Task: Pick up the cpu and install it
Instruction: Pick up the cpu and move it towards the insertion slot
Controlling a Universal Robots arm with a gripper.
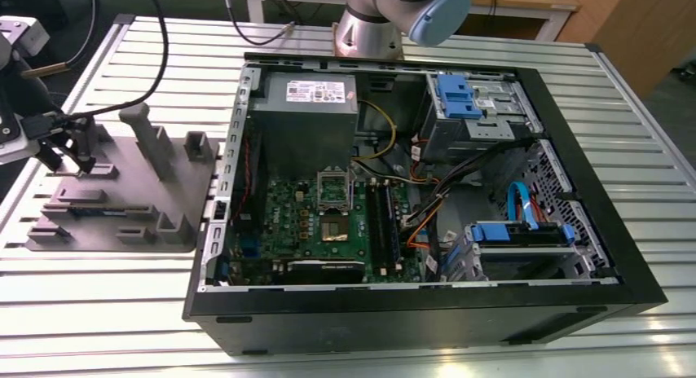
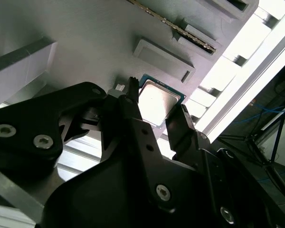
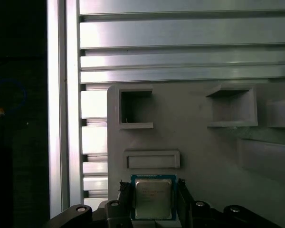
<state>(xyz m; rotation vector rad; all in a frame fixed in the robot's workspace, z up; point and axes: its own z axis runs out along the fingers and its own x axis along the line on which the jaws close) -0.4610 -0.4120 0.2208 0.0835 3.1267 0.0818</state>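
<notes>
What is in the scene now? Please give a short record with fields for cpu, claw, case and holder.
cpu: metal top up, at the grey holder; lifted or resting, cannot tell
claw: straddling the cpu
case: open, green board inside
holder place: on the slatted table, at the exterior view's left of the case

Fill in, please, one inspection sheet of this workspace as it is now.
Surface: slatted metal table, bearing a grey fixture and an open computer case.
Job's things: cpu over the grey fixture; green board inside the case.
Clutter: a memory stick in the grey fixture.
Grippers: end effector at the cpu; its grip cannot be judged.
Cables: black cable across the table; blue cable inside the case.
Surroundings: arm base by the case; wooden furniture beyond.
</notes>
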